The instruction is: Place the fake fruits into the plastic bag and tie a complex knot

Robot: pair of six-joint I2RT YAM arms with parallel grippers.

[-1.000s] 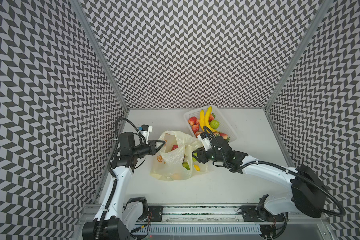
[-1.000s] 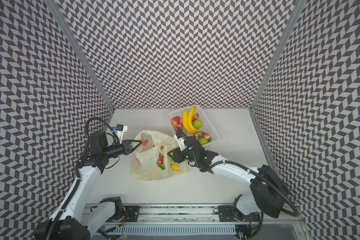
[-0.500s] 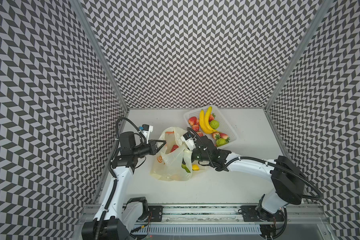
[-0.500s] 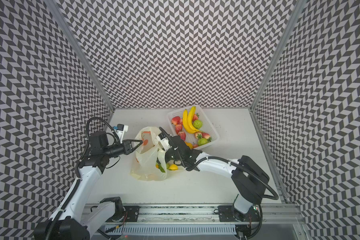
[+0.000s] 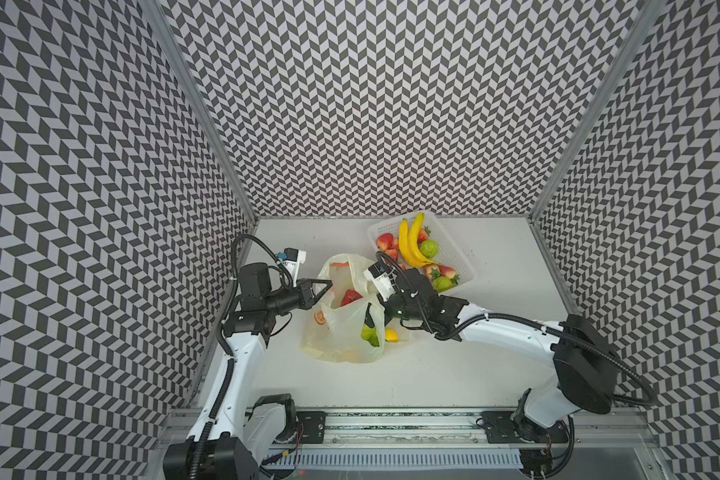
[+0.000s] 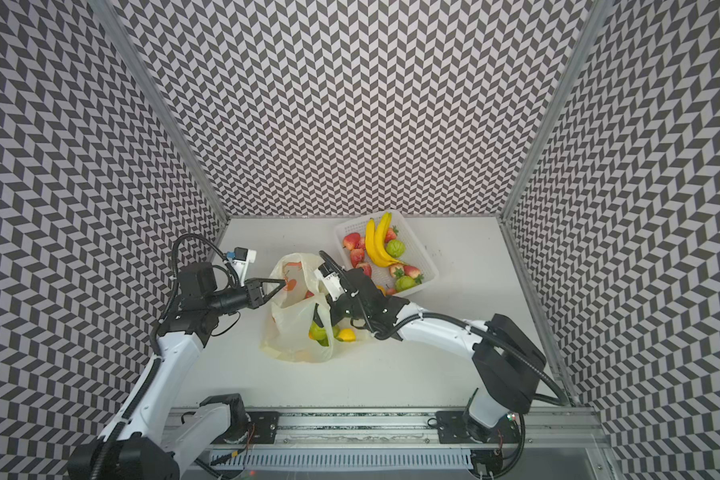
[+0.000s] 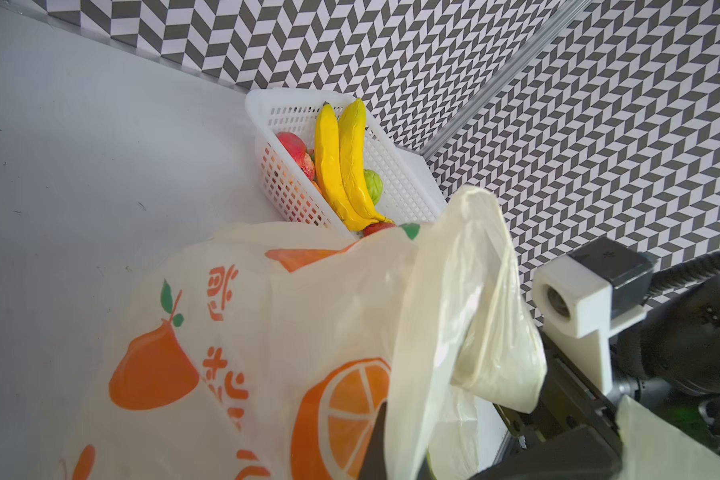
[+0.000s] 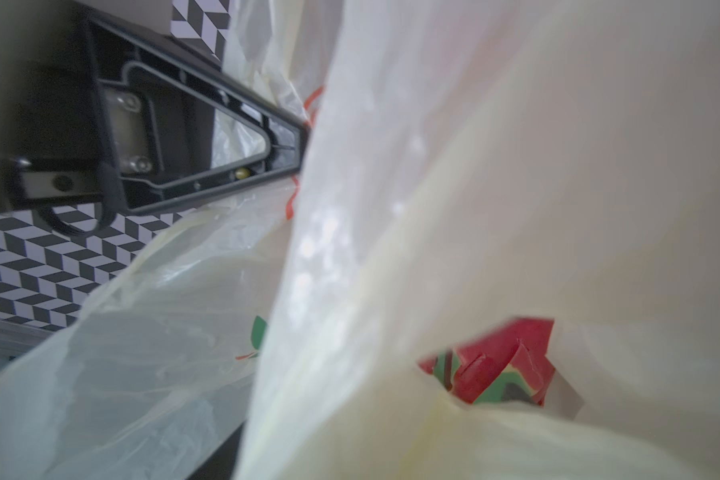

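Chevron-print walls enclose a white table (image 5: 433, 374).

Left side: left gripper (image 5: 329, 284) points sideways at the plastic bag (image 5: 341, 336). Jaws pressed together on the bag's left rim, film pinched between them. Left wrist view shows a handle strip rising from the grip. Right wrist view shows that gripper's tip meeting the film.

Centre: bag lies on the table, mouth toward the back wall. A red dragon fruit (image 5: 351, 297) sits in the opening, also seen in the right wrist view (image 8: 495, 365). A green pear (image 5: 368, 334) shows through the film lower down. A lemon (image 5: 390, 335) lies at the bag's right edge; inside or outside not clear.

Right of centre: right gripper (image 5: 377, 320) reaches into the bag's right side. Fingers mostly veiled by film; they are apart, but cannot tell whether anything is held.

Back right: white perforated basket (image 5: 454, 253) holds bananas (image 5: 412, 245), strawberries (image 5: 385, 241) and green fruit (image 5: 429, 248).
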